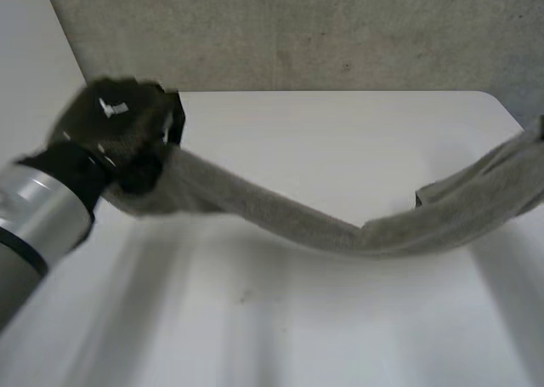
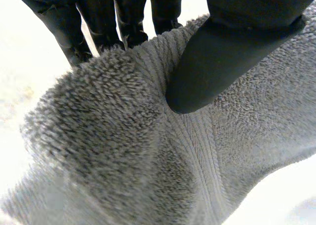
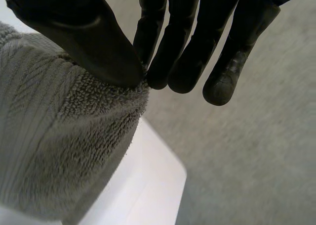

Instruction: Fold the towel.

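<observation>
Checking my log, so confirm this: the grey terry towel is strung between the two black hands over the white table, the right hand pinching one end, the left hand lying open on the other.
Wrong on the left hand: it is shut on the grey terry towel, thumb pressing it against the fingers, as the left wrist view shows. The rest stands.

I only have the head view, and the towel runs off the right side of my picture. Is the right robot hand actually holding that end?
Observer: Yes. The right robot hand pinches the towel between thumb and fingers, right at its edge.
Operator: And the left one? From above it's just a dark shape on the cloth.
Observer: The left robot hand has its thumb pressed onto the towel, with its fingers on the far side.
Operator: Where's the right end relative to the table?
Observer: Above a corner of the table, with grey floor beyond.
</observation>
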Tool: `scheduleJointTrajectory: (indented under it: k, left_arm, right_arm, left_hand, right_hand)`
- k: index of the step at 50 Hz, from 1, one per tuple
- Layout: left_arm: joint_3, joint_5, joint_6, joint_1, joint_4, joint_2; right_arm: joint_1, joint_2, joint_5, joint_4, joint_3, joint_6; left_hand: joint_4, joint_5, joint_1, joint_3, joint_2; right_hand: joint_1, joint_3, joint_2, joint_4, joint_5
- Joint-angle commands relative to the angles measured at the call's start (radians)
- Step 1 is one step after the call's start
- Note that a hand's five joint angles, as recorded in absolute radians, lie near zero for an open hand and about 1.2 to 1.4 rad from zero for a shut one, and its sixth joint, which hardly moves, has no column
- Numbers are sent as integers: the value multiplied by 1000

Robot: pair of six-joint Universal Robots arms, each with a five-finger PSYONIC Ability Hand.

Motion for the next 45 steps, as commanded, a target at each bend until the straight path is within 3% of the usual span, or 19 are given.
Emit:
scheduleJointTrajectory:
  k: [1, 6, 8, 9, 12, 16, 18, 21, 26, 33, 39, 41, 45]
  left_arm:
    - [90, 96, -43, 98, -82, -84]
    - [160, 127, -45, 144, -84, -297]
    - [255, 123, -45, 137, -88, -449]
    - [256, 123, -45, 137, -88, -450]
    - [445, 120, -45, 137, -85, -682]
    - [586, 101, -45, 137, -82, -815]
    - [752, 65, -45, 135, -64, -943]
    - [887, 32, -52, 135, -7, -1052]
    - [943, 15, -48, 137, 97, -1129]
    - [892, 12, -49, 138, 125, -1100]
    - [882, -61, -77, 140, 186, -970]
    - [841, -107, -130, 143, 252, -874]
    - [743, -114, -193, 153, 347, -774]
  right_arm:
    - [10, 138, -13, 103, -190, 28]
    - [68, 373, 11, 139, -312, 28]
    - [160, 547, 71, 183, -432, 28]
    - [161, 548, 71, 183, -432, 28]
    - [286, 828, 213, 209, -669, 34]
    - [331, 987, 281, 200, -825, 46]
    - [360, 1143, 341, 139, -987, 73]
    - [391, 1237, 389, 9, -1081, 153]
    - [398, 1262, 456, -158, -1061, 241]
    - [401, 1199, 455, -197, -983, 252]
    - [412, 1104, 450, -243, -977, 284]
    - [415, 1003, 452, -347, -927, 372]
    - [408, 901, 441, -452, -814, 471]
  left_hand:
    - [180, 198, 210, 182, 180]
    - [180, 198, 210, 182, 180]
    - [180, 198, 210, 182, 180]
    - [180, 198, 210, 182, 180]
    - [180, 198, 210, 182, 180]
    - [180, 198, 210, 182, 180]
    - [180, 198, 210, 182, 180]
    - [180, 198, 210, 182, 180]
    - [180, 198, 210, 182, 180]
    - [180, 198, 210, 182, 180]
    - [180, 198, 210, 182, 180]
    - [180, 198, 210, 182, 180]
    - [180, 198, 210, 182, 180]
  right_hand:
    - [80, 62, 60, 60, 58]
    - [80, 62, 60, 60, 58]
    - [80, 62, 60, 60, 58]
    - [80, 62, 60, 60, 58]
    - [80, 62, 60, 60, 58]
    - [80, 62, 60, 60, 58]
    - [80, 62, 60, 60, 58]
    - [80, 62, 60, 60, 58]
    - [80, 62, 60, 60, 58]
    - [80, 62, 60, 60, 58]
    - [80, 62, 60, 60, 58]
    - [80, 62, 60, 60, 58]
    - [80, 62, 60, 60, 58]
